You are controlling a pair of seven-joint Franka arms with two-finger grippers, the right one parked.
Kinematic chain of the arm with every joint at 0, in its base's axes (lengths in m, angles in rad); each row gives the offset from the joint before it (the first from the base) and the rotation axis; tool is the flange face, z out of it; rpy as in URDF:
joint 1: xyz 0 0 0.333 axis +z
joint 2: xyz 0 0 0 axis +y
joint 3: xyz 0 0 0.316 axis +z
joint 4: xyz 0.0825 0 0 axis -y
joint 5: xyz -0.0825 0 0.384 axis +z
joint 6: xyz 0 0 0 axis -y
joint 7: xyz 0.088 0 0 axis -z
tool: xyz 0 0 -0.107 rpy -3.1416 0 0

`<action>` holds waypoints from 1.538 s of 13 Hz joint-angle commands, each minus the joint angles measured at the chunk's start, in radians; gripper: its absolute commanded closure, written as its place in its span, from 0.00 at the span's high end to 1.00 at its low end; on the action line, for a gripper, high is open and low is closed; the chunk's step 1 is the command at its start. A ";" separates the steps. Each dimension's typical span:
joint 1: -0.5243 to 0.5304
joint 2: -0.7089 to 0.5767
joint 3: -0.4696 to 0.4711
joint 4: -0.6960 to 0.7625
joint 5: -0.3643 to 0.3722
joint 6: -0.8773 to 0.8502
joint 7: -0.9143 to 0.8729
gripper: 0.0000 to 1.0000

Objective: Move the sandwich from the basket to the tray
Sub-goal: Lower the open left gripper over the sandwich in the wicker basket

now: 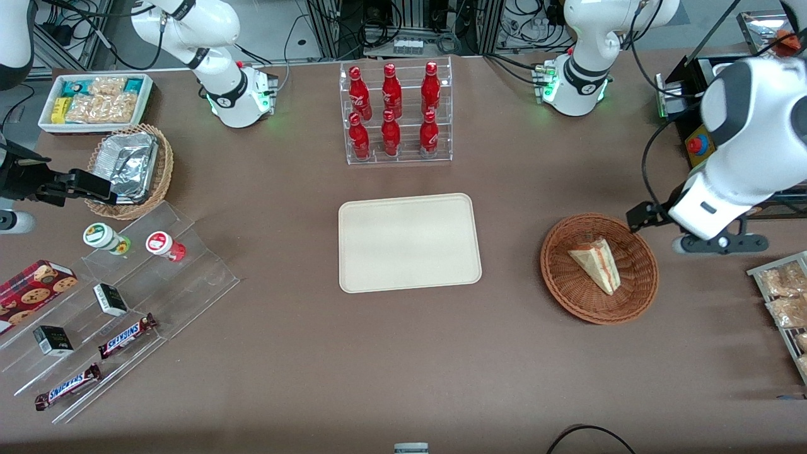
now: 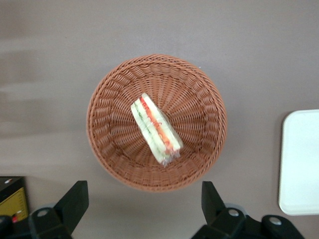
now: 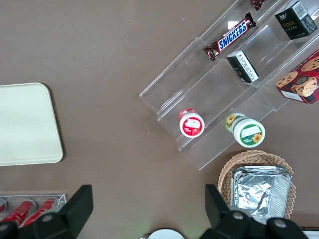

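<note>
The sandwich, a clear-wrapped pale wedge with red and green filling along its edge, lies in the middle of the round reddish-brown wicker basket. High above the table hangs my left gripper, open and holding nothing. It is above the basket. In the front view its fingers show beside the wrist. The cream tray lies flat on the table beside the basket, toward the parked arm, with nothing on it.
A clear rack of red bottles stands farther from the front camera than the tray. A wire rack of snack packets and a black box with a red button sit at the working arm's end. Acrylic steps hold snacks at the parked arm's end.
</note>
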 commanded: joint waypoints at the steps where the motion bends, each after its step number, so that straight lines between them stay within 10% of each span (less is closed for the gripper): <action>1: 0.004 0.037 -0.007 -0.081 -0.001 0.127 -0.106 1.00; 8: -0.001 0.060 -0.009 -0.313 -0.001 0.444 -0.384 1.00; 18: 0.002 0.166 -0.007 -0.330 0.002 0.478 -0.395 1.00; 20: 0.002 0.180 -0.007 -0.327 0.002 0.483 -0.395 0.81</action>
